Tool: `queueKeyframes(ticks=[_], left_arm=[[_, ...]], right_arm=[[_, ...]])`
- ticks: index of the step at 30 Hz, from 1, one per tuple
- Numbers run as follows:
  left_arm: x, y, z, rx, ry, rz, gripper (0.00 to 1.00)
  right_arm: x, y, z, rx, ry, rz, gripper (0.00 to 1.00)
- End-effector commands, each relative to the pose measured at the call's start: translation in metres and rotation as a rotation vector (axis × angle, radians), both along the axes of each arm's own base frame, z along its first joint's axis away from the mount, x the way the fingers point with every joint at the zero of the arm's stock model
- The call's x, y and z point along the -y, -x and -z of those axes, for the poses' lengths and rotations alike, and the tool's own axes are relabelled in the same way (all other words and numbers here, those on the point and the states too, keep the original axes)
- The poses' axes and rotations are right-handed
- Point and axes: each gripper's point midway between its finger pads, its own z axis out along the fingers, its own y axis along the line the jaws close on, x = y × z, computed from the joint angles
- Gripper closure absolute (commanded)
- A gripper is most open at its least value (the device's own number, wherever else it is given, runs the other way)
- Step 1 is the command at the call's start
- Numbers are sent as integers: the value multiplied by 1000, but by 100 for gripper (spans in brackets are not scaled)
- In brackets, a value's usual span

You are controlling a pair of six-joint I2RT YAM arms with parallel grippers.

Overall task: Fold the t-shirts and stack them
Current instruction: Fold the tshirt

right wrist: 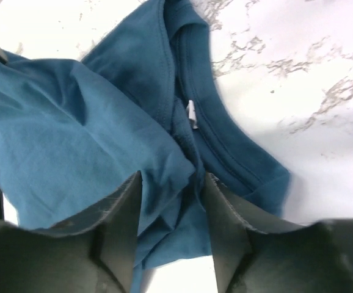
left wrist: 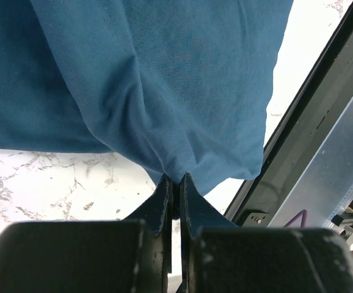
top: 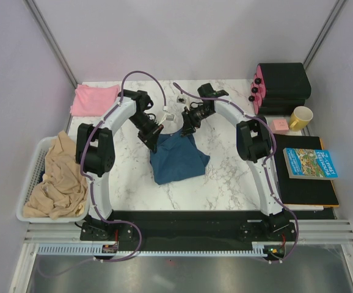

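The dark teal t-shirt lies crumpled in the middle of the marble table, and I have both arms reaching to its 12 o'clock edge. My left gripper is pinched tight on a fold of the cloth at about 11 o'clock on the heap, its fingers pressed together with the fabric fanning out beyond them. My right gripper sits at about 1 o'clock, just beside the collar. Its jaws stand apart on either side of a bunch of cloth, and I cannot tell whether they are gripping it. The pink t-shirt lies flat at the table's 10 o'clock corner, well apart from all this. I judge this to be the opening step: taking hold of the teal shirt so it can be spread before any fold is made. Next, my right hand needs a sure grip on the bunch. Then both hands should lift and draw apart, toward 9 and 3 o'clock, to pull the shirt open and flat. The risk is catching several layers at once, which would leave it twisted.
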Motion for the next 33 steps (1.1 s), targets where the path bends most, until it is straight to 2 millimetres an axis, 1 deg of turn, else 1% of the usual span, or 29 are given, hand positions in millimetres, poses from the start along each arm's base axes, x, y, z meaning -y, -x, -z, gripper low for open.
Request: queueKeyframes(ticks=[1, 2, 3, 5, 9, 13, 20, 23, 24, 26, 27, 29, 30, 33], left_arm=[[-10, 41, -16, -184, -46, 9, 98], [-9, 41, -16, -184, -43, 9, 98], [-9, 41, -17, -187, -45, 8, 98], [-8, 40, -17, -185, -41, 5, 98], [-8, 41, -17, -191, -42, 3, 98], [-8, 41, -17, -188, -42, 6, 98], [-6, 38, -16, -187, -41, 3, 98], [-5, 37, -16, -186, -36, 3, 98], [-5, 36, -16, -185, -36, 3, 98], [-5, 36, -16, -185, -37, 3, 98], [-5, 36, -15, -184, -38, 7, 98], [-5, 36, -15, -185, -37, 7, 98], [-4, 36, -15, -184, -34, 6, 98], [-3, 36, -16, -188, -29, 4, 98]], right_arm=[[-6, -15, -36, 146, -32, -17, 43], [-7, -15, -37, 148, -33, -18, 41], [-7, -16, -37, 149, -31, -15, 36], [-9, -17, -39, 155, -35, -13, 35], [-13, -19, -45, 169, -45, -12, 36], [-17, -18, -56, 172, -64, -7, 38], [-22, -6, -70, 168, -85, -24, 41], [-22, -3, -75, 173, -88, -27, 44], [-21, 0, -74, 166, -88, -30, 46], [-21, 1, -74, 169, -87, -33, 45], [-19, 3, -69, 160, -77, -34, 43], [-17, 4, -66, 164, -68, -34, 41], [-16, 6, -62, 156, -59, -33, 38], [-15, 5, -54, 149, -47, -33, 36]])
